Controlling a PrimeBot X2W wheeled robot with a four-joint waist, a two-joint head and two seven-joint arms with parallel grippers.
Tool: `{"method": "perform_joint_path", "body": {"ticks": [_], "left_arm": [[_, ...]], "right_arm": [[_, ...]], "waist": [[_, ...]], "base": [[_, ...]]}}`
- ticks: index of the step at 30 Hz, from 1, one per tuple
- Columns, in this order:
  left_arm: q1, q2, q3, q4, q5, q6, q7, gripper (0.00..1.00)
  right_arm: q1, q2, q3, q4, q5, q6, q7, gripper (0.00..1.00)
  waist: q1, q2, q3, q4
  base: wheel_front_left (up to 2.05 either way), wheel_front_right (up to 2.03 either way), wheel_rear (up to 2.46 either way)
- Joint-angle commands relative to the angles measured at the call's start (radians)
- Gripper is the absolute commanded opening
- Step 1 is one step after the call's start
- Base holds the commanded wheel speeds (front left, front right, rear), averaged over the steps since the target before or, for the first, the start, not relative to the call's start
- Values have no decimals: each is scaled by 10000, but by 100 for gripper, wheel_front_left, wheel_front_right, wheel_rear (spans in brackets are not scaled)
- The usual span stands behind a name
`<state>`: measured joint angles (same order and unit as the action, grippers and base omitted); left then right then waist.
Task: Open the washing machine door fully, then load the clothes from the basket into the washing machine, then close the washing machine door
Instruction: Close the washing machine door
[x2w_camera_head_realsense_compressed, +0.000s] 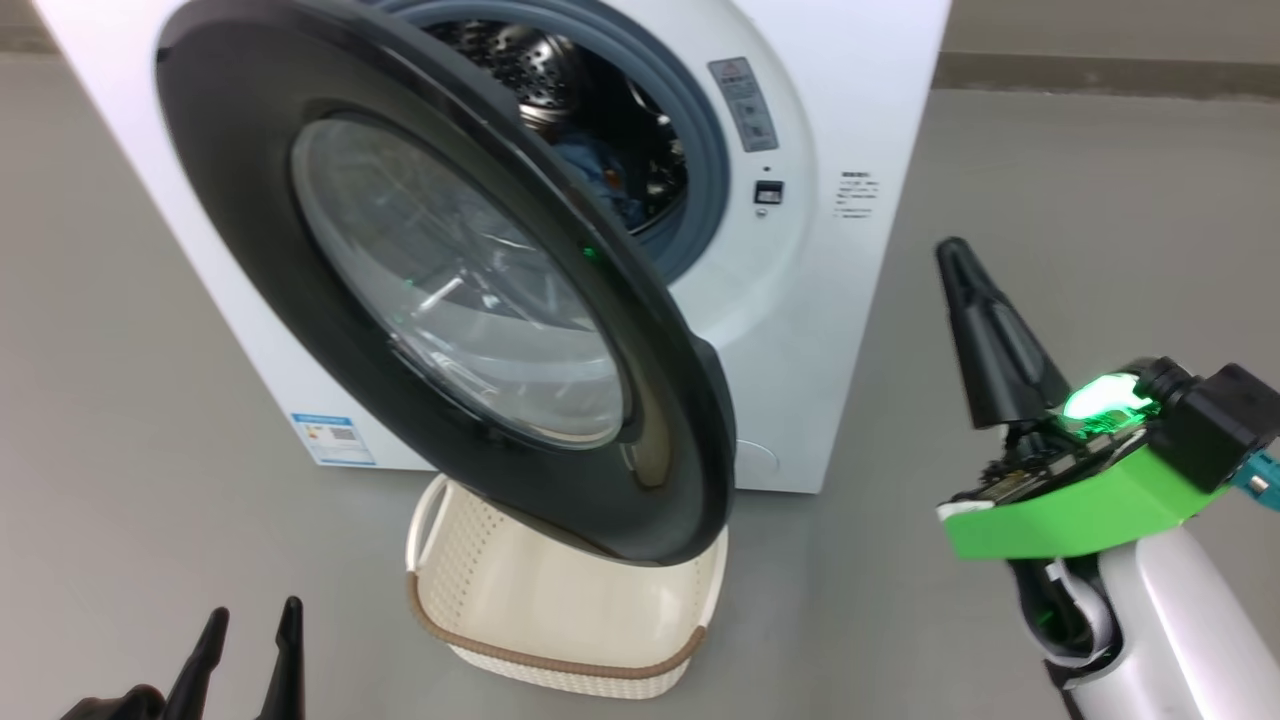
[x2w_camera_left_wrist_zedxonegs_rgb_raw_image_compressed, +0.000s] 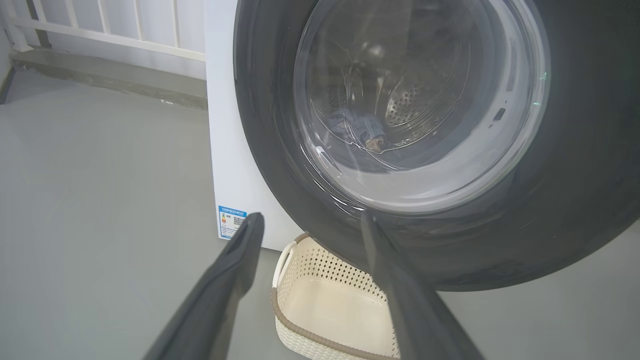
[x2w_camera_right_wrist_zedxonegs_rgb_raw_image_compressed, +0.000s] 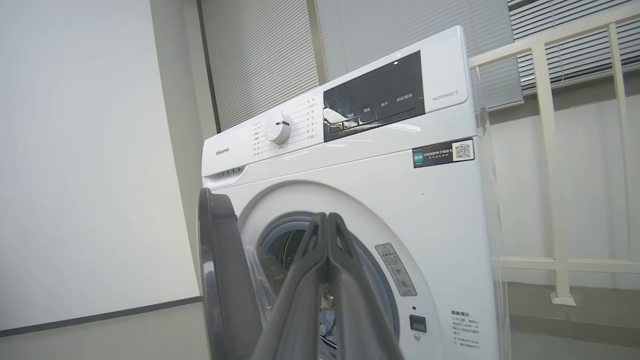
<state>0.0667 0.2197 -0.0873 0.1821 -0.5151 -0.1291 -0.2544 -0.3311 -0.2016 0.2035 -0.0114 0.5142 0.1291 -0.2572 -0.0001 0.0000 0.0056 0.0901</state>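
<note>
The washing machine stands with its door swung partway open, the black rim hanging over the basket. The basket's visible inside is bare. Blue clothes lie in the steel drum, seen through the door glass as clothes in the left wrist view. My left gripper is low at the left, open and holding nothing, pointing at the door's lower rim and the basket. My right gripper is to the right of the machine, shut and holding nothing, its fingers pointing towards the drum opening.
Grey floor surrounds the machine. A white railing and blinds are behind it, with a pale wall to the left. The control panel and dial are at the machine's top. A blue label is at its lower left corner.
</note>
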Motion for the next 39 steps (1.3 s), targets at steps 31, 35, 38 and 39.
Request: {"method": "perform_joint_path", "body": {"ticks": [31, 35, 38, 39], "left_arm": [[-215, -198, 168, -398, 142, -16, -74, 100], [-346, -272, 93, -366, 128, -16, -74, 100], [-420, -300, 53, -337, 120, -16, -74, 100], [-444, -307, 39, -328, 120, -16, -74, 100]], "right_arm": [[304, -53, 4821, 1173, 918, 16, -46, 0], [348, 11, 4836, 2069, 950, 16, -46, 0], [328, 39, 4825, 2534, 969, 16, -46, 0], [314, 48, 4798, 2665, 977, 16, -46, 0]], "waist": [[1, 0, 75, 1059], [1, 0, 260, 1136], [1, 0, 352, 1168], [1, 0, 381, 1180]], "base": [[0, 0, 0], [0, 0, 0], [0, 0, 0], [0, 0, 0]]}}
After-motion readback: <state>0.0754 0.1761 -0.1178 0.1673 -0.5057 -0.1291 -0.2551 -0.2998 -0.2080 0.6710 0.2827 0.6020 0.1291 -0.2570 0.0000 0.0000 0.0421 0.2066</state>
